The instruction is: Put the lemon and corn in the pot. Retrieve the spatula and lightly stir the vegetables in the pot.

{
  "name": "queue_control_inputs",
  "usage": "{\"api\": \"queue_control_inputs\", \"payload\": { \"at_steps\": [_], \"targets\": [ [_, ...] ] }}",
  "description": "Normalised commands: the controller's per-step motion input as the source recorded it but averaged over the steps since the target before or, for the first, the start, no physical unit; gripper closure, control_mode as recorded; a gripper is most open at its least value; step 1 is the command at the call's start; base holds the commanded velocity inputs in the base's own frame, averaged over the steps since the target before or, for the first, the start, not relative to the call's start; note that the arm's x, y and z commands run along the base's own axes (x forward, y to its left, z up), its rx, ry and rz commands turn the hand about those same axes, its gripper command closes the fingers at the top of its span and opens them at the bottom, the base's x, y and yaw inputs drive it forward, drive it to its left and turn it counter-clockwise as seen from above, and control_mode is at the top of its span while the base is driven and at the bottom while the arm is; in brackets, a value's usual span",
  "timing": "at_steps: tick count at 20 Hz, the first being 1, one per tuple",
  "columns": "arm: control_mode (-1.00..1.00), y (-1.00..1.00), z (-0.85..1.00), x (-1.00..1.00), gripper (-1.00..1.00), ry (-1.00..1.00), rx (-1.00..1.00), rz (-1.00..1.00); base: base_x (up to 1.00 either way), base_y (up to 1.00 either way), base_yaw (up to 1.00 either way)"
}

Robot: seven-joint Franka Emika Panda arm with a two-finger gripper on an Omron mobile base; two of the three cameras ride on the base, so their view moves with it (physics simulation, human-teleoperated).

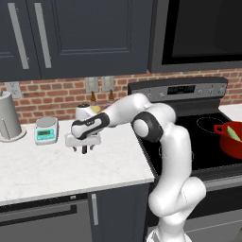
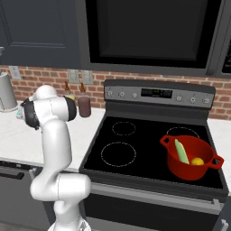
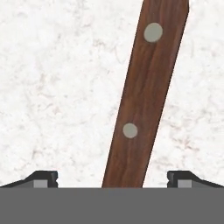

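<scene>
My gripper (image 1: 85,145) hangs low over the white counter (image 1: 56,170), pointing down. In the hand view the gripper (image 3: 112,178) is open, its two fingertips (image 3: 43,178) wide apart. The spatula's brown wooden handle (image 3: 140,109), with two metal rivets, lies on the counter and runs up between them, touching neither; its head is out of view. The red pot (image 2: 191,168) stands on the stove's front right burner. Inside it lie the green-husked corn (image 2: 181,151) and the yellow lemon (image 2: 196,161). The pot (image 1: 229,142) shows at the right edge of the left base view.
A kitchen scale (image 1: 46,131) and a grey cylindrical appliance (image 1: 8,118) stand at the counter's back left. Bottles (image 2: 84,104) stand against the brick wall. The black stovetop (image 2: 131,149) lies right of the counter, with dark cabinets and a microwave overhead.
</scene>
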Motion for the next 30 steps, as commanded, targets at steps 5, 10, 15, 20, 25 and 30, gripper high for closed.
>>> {"api": "queue_control_inputs", "payload": {
  "at_steps": [5,10,15,20,25,30],
  "targets": [
    [-1.00,0.01,-0.21,0.21,-1.00,0.00,0.00,-0.29,0.00,0.00,0.00],
    [-1.00,0.00,-0.56,0.01,-1.00,0.00,0.00,-0.15,0.00,0.00,0.00],
    [-1.00,0.00,-0.44,-0.15,-1.00,0.00,0.00,-0.04,0.00,0.00,0.00],
    [-1.00,0.00,-0.30,-0.45,1.00,0.00,0.00,0.00,0.00,0.00,0.00],
    [-1.00,0.00,-0.25,-0.60,1.00,0.00,0.00,0.01,0.00,0.00,0.00],
    [-1.00,0.00,-0.39,-0.21,1.00,0.00,0.00,0.01,0.00,0.00,0.00]
  ]
}}
